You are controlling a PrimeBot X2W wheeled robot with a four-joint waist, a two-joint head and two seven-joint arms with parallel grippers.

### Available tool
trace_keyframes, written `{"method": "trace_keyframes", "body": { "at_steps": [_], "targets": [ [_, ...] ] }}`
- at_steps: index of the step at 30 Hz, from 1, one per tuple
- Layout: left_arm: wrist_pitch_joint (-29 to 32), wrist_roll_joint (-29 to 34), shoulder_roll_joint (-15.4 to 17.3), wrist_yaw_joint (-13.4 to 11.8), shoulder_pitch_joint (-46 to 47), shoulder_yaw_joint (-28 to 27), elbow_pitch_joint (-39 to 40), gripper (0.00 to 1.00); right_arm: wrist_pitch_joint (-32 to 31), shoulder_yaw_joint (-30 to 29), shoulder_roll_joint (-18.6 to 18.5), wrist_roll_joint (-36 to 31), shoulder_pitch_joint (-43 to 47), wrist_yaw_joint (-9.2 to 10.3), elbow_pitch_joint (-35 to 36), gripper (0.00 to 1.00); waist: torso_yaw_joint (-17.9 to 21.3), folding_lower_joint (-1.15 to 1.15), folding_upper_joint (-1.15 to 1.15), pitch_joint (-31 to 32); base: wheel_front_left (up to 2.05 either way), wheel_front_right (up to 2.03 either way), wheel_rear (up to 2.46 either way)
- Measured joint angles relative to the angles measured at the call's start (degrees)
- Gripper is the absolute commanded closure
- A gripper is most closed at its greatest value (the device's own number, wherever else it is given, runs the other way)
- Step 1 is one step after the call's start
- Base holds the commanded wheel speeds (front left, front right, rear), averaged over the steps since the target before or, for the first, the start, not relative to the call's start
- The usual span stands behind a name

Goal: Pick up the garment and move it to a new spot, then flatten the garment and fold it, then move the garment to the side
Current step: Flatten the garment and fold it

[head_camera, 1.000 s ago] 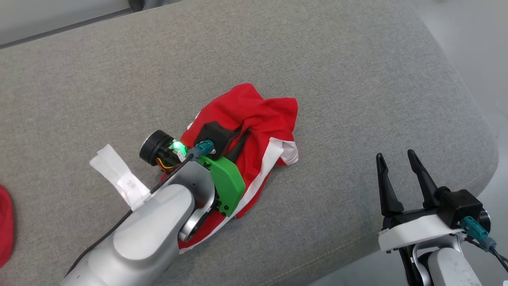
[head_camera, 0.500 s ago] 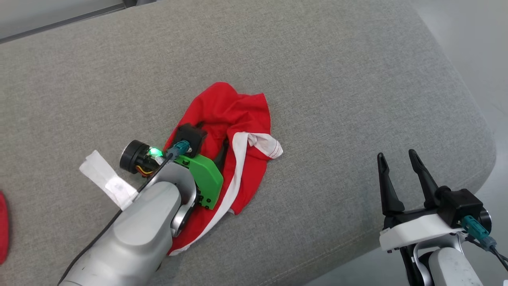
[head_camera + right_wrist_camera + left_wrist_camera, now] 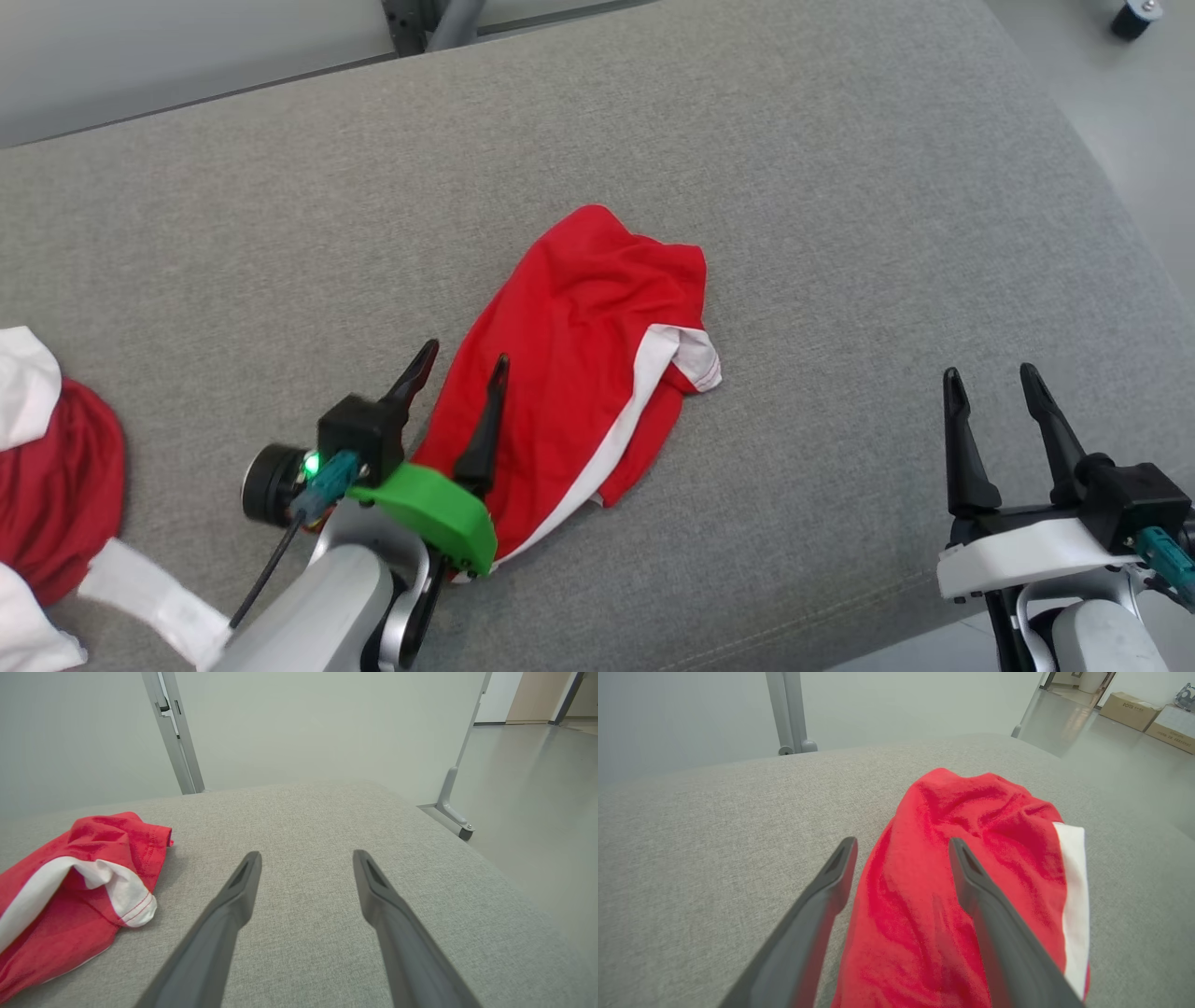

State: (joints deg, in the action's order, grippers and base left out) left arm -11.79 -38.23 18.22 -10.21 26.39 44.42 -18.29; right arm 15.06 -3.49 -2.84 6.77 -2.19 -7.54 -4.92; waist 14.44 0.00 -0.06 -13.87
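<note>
One crumpled red jersey garment with a white band (image 3: 583,345) lies mid-frame on the grey woven cushion (image 3: 840,187). Your left jaws, wide and empty, straddle its lower-left edge. Your right jaws gape empty, lower right. One darker red cloth (image 3: 56,476) lies at far left.

Grey cushion (image 3: 840,187) spreads across the frame, and at lower left sits a dark red and white cloth heap (image 3: 65,476). Cardboard boxes (image 3: 1127,709) (two, side by side) stand upper right in the left wrist view.
</note>
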Motion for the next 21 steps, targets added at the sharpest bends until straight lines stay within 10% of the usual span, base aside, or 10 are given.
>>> {"method": "trace_keyframes", "body": {
  "at_steps": [10,15,21],
  "targets": [
    [-3.12,3.71,4.54,-12.09,-18.67,-8.81,13.86,0.0,0.01,-4.64,-0.05,-1.97,2.27,0.01,1.58,0.0,-6.41,0.0,0.0,3.86,0.0,0.0,0.0],
    [-3.26,10.4,3.37,-11.8,-25.3,-14.24,16.82,0.0,0.0,-4.16,-0.12,-3.99,3.1,0.0,0.34,0.0,-9.63,0.0,0.0,5.8,0.0,0.0,0.0],
    [-3.25,14.86,0.1,-5.1,-32.63,-20.71,16.02,0.0,0.0,-3.74,-0.76,-4.74,4.65,0.0,-2.53,0.0,-12.15,0.0,0.0,9.32,0.0,0.0,0.0]
  ]
}}
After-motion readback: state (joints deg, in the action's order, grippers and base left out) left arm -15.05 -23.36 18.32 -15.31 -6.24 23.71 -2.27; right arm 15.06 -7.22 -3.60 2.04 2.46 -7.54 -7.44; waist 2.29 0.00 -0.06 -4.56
